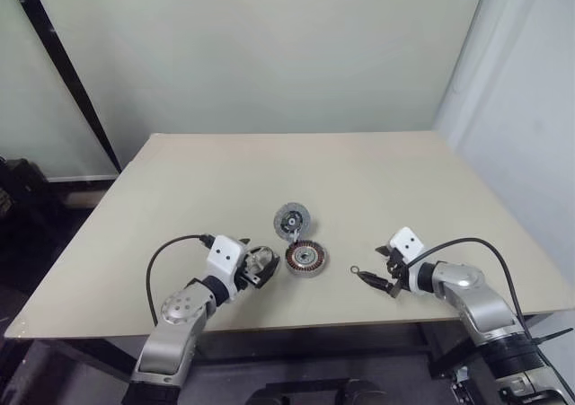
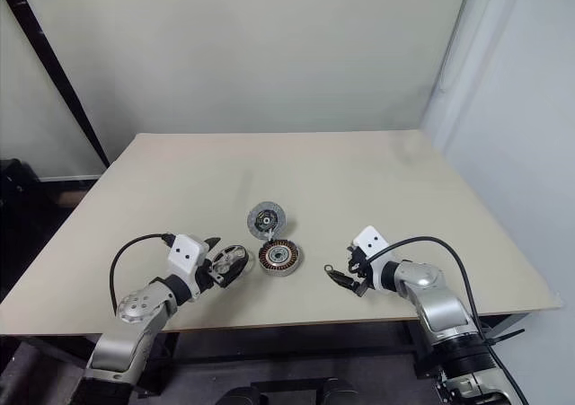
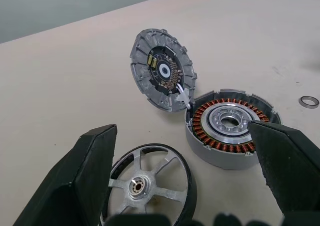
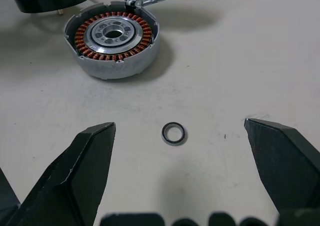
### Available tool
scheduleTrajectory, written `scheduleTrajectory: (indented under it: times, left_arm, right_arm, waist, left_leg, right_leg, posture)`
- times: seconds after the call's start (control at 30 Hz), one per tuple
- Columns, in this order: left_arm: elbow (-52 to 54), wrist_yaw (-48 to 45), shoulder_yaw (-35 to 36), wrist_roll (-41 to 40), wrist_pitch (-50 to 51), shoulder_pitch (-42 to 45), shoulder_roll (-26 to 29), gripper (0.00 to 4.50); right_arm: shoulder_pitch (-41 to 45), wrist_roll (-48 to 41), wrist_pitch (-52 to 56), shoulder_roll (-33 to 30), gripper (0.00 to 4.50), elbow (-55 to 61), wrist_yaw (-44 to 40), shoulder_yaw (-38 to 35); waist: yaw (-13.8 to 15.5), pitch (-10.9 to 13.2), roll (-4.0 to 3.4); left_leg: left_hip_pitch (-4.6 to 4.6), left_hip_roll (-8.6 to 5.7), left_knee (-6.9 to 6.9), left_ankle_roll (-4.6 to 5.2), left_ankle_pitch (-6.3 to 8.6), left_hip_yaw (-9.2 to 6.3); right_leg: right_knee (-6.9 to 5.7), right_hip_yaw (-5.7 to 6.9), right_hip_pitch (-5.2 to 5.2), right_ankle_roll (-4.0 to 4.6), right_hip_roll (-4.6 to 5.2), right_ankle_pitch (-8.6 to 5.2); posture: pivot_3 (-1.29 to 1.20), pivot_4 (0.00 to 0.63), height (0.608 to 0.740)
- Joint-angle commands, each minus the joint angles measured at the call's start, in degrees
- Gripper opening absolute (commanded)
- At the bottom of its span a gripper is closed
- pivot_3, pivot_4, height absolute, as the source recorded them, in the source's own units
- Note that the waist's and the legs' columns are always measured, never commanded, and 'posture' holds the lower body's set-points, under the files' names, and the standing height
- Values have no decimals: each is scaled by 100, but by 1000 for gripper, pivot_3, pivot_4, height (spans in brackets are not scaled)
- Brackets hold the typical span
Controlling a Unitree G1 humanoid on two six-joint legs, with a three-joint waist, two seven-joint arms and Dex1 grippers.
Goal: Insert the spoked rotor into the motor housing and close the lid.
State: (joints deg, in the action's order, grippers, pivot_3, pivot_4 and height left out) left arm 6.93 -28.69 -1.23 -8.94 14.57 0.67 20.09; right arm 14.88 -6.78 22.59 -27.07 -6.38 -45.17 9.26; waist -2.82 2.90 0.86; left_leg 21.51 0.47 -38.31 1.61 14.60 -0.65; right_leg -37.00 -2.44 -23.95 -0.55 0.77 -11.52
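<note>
Spoked rotor [image 3: 147, 183] lies beside motor housing [image 3: 230, 128].

I see a bare lab test bay. A plain beige table [image 1: 269, 167] stands against blank pale walls [image 1: 269, 46].

The table [image 1: 449, 180] carries one rotor [image 3: 150, 186], one housing [image 3: 231, 128], one lid [image 3: 162, 69] and one small ring [image 4: 173, 134].
</note>
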Motion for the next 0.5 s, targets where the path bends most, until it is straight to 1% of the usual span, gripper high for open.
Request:
scheduleTrajectory:
  times: [0.03, 0.27, 0.5]
  left_arm:
    - [180, 39, 69, -38, -68, 107, -5, 4474]
    - [222, 72, 40, -70, -37, 60, -83, 4474]
    - [290, -144, -48, -200, 110, -26, -51, 4474]
  right_arm:
    - [73, -76, -26, -24, 4500, 217, 26, -136]
    - [83, -120, -17, 8, 4500, 226, 79, -207]
    - [-9, -149, 365, 281, 4500, 309, 497, -296]
  waist:
    - [0, 0, 0]
    - [0, 0, 0]
    - [0, 0, 0]
  left_leg:
    - [0, 0, 0, 0, 0, 0]
    - [0, 0, 0, 0, 0, 0]
    - [0, 1, 0, 0, 0, 0]
  right_leg:
    - [0, 0, 0, 0, 0, 0]
    - [0, 0, 0, 0, 0, 0]
    - [0, 0, 0, 0, 0, 0]
  posture:
    - [0, 0, 740]
    - [0, 0, 740]
    - [0, 0, 740]
